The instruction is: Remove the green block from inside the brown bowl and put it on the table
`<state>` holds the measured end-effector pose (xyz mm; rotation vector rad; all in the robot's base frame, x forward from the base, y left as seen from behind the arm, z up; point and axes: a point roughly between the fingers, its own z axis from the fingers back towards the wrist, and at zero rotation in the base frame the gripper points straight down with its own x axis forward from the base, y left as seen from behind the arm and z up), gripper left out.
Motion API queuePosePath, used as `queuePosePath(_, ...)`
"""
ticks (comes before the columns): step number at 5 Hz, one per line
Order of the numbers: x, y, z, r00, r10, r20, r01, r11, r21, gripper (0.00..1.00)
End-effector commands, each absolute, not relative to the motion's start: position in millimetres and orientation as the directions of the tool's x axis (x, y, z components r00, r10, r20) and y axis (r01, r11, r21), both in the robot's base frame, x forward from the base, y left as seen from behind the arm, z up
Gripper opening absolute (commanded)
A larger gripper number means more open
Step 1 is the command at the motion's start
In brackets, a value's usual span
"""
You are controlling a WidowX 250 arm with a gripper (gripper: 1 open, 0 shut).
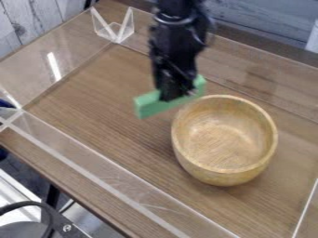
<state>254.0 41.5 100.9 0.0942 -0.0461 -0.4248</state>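
I have the green block [156, 102] clamped in the fingers of my black gripper [169, 89], up above the wood-grain tabletop [93, 93] and just left of the tan wooden bowl [225, 139] in my view. The block lies roughly crosswise under the fingertips, one end sticking out toward the left of the picture, the other toward the bowl's far rim. The bowl sits upright on the right side of the table, and I can see its bare inside.

Around the work area, a low clear acrylic wall [112, 172] runs diagonally along the near left edge, the closest barrier on that side. At the far edge there's a small clear angular piece [113, 25], well apart from the block. Outside the wall, at the lower left, I see a black cable loop [37, 206] beside dark equipment I can't make out. A patch of wood-grained grey surface [15, 23] shows in the top left corner. Between block and bowl, nothing stands on the wood.
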Motion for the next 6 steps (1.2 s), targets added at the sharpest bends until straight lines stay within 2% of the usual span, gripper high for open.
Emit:
queuePosePath(1, 259.0, 73.4, 117.4, 0.933, -0.35, 0.08, 0.337, 0.931, 0.144, 0.0)
queuePosePath(3, 239.2, 100.2, 98.0, 0.954, -0.299, 0.029, 0.292, 0.947, 0.135, 0.0)
queuePosePath(6, 208.5, 109.2, 56.0, 0.947, -0.318, -0.045, 0.321, 0.941, 0.106, 0.0)
